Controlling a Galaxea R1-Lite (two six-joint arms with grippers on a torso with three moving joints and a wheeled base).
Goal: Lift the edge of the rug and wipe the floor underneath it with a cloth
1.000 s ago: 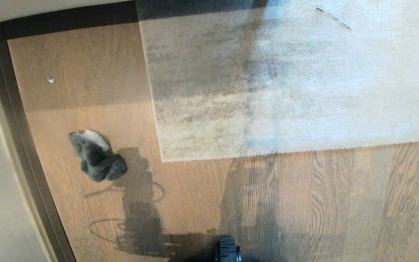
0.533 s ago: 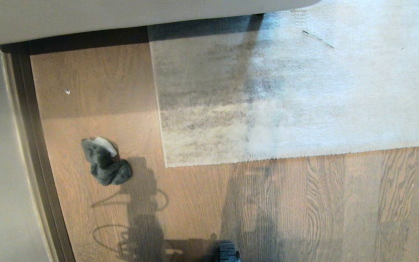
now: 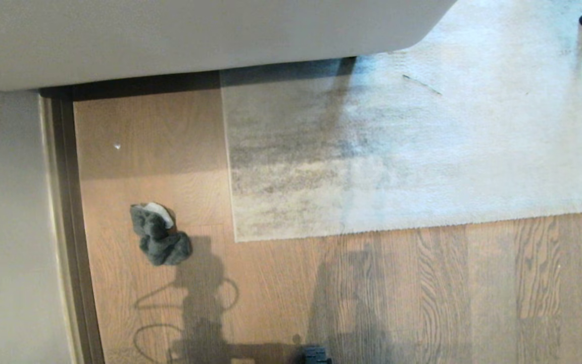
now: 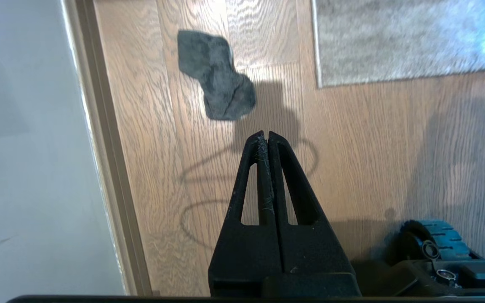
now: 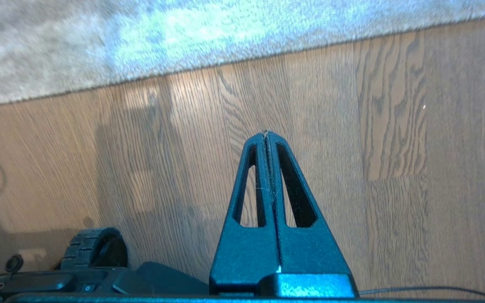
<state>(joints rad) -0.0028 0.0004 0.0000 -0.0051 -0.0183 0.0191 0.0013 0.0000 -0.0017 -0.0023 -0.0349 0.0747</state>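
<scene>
Still nothing is held: both end effectors point(image 4: 264, 134) point(image 5: 266, 133) are pinched closed.
The cloth point(image 3: 159, 241) could be missed if approached unopened; the rug edge point(image 3: 372, 230) lies flat.

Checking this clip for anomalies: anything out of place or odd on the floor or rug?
Little stands out. The cloth lies crumpled on the floor left of the rug edge, which lies flat. A small pale speck sits on the planks.

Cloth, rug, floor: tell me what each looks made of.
Cloth: soft dark grey fabric, probably terry or microfibre, going by its crumpled, fuzzy folds and matte look.
Rug: pale grey mottled short-pile textile, with a fuzzy fibrous edge.
Floor: brown planks with dark grain streaks and a slight sheen; wood or wood-look laminate, cannot tell which.
</scene>
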